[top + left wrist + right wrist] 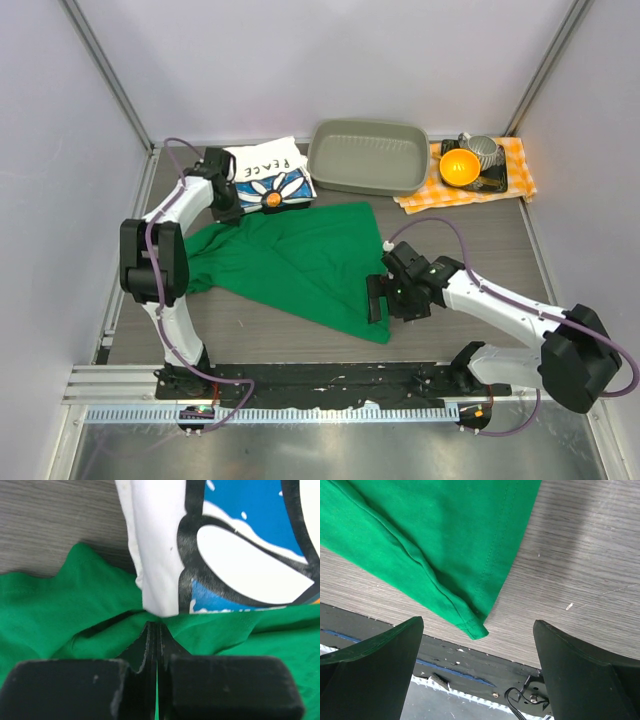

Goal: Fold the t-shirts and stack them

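Green shirt (300, 260) lies diagonal, corner pointing near-right. Left gripper (156, 630) pinches its far edge; right gripper (477, 624) gapes wide.

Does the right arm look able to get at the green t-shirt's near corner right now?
Probably yes: the right gripper is open just above that corner of the green t-shirt, and nothing covers it.

A grey rectangular tub (366, 160) stands at the far edge of the grey wood-grain table (470, 225). Just to the right of it lies an orange-and-white checked cloth (520, 165). On this cloth are an orange bowl (460, 167), a rounded metal object (484, 151) and something black (492, 183)
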Controlling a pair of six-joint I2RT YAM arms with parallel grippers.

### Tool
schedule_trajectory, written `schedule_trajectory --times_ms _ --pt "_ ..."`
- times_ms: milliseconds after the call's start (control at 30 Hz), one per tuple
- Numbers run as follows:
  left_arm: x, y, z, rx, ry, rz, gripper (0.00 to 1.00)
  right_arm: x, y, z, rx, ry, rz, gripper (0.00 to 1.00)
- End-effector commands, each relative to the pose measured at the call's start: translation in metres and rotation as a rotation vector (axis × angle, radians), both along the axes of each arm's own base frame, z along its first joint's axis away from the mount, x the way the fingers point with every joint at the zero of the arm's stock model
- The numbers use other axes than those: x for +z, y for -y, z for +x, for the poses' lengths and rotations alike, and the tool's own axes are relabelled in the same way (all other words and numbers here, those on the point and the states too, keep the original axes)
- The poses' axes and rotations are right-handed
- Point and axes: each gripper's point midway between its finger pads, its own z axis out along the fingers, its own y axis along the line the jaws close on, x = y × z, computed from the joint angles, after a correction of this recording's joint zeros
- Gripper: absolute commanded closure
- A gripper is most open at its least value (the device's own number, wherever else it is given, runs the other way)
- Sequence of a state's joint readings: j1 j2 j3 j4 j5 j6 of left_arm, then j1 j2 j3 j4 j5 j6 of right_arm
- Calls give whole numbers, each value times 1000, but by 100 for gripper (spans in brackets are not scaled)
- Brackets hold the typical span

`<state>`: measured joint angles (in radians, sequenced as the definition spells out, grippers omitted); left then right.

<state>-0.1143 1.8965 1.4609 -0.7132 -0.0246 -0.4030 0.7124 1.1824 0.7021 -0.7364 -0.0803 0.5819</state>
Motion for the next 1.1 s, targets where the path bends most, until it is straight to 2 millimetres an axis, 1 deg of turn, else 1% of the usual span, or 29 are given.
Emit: schedule_trajectory --times_ms 0,33,67,133,200,300,367,400,567,600,633,767,833,867,900,967,1000,1067 --pt "43 -13 4 50 121 -11 100 -4 -5 3 -7 3 -2 2" --pt "49 -15 3 57 136 -15 100 -5 -6 2 -3 -2 3 2" --pt "51 -17 2 65 140 -20 100 -5 -10 3 3 2 17 3" --pt "57 -23 2 89 156 -26 100 -5 -15 1 7 -10 28 9" --pt "56 -28 -1 106 151 -30 100 -5 -18 -1 22 -13 30 17" --pt "57 -29 -1 113 154 -35 100 -7 -20 -5 39 -27 33 26" --pt "56 -29 -1 116 153 -40 100 -7 -21 -10 52 -37 32 27" --pt "56 -30 -1 117 153 -43 100 -7 -22 -10 56 -35 34 30" --pt "54 -29 0 119 151 -51 100 -11 -24 -17 68 -51 33 33" --pt "53 -30 0 121 148 -52 100 -12 -26 -20 77 -56 33 37" --pt "53 -30 0 121 149 -52 100 -14 -26 -22 78 -64 31 38" --pt "52 -31 0 125 148 -54 100 -21 -28 -28 89 -77 30 39" --pt "53 -31 0 127 151 -55 100 -23 -29 -30 95 -81 24 42" --pt "53 -31 0 126 149 -54 100 -22 -30 -30 94 -79 26 45" --pt "54 -31 -1 129 149 -56 100 -22 -30 -30 95 -76 25 53" --pt "55 -32 -1 129 155 -57 100 -21 -29 -29 93 -69 14 66" --pt "56 -31 -1 128 157 -58 100 -20 -30 -28 93 -62 14 79" --pt "56 -31 -2 131 158 -58 100 -20 -28 -27 90 -61 3 90"
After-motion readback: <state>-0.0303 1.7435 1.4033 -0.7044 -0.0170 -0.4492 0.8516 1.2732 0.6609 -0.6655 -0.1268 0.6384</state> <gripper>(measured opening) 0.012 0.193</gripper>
